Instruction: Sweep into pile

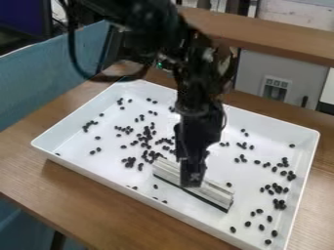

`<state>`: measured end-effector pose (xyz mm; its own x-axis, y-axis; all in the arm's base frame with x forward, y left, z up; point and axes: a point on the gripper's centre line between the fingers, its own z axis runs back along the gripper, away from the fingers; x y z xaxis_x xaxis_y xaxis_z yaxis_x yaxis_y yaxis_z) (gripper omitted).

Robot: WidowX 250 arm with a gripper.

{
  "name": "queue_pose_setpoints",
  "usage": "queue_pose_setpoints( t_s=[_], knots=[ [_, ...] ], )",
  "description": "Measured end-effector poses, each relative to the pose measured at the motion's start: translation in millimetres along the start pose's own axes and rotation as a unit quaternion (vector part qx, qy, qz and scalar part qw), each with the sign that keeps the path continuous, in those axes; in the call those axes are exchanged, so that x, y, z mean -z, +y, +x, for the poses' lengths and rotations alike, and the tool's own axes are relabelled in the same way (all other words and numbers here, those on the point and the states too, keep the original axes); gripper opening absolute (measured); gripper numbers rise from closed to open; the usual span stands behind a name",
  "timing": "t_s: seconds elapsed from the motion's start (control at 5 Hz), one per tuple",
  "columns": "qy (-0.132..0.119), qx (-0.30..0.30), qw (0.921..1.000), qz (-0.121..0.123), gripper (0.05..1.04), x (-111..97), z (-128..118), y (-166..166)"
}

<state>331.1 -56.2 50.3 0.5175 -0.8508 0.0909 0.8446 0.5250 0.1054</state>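
Claw (193, 179) closed on sweeper (217, 194), near-side middle of tray (261, 120). Black beans (279, 204) scattered both sides. Stroke: keep edge flat to tray floor, push broadside — slow, light pressure, so beans don't slip round ends. Lift clear before each new pass — avoids re-scattering.

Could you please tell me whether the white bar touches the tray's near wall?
Apart: the camera view shows dark pieces and bare floor between bar and near wall.

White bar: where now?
In the camera view, just right of centre, the bar sits toward the white tray's near edge, at the gripper, with black beans either side.
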Motion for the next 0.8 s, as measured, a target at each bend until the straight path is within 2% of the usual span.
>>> queue_pose_setpoints(
  t_s=[0.2,0.4,0.6,0.8],
  knots=[
    [-0.023,0.116,0.9929,-0.018,1.0,-7,-12,-3],
    [-0.014,0.241,0.9702,-0.026,1.0,-5,-12,1],
    [0.004,0.36,0.9323,-0.037,1.0,-1,-11,11],
    [-0.008,0.459,0.8869,-0.05,1.0,8,-4,15]
  ],
)
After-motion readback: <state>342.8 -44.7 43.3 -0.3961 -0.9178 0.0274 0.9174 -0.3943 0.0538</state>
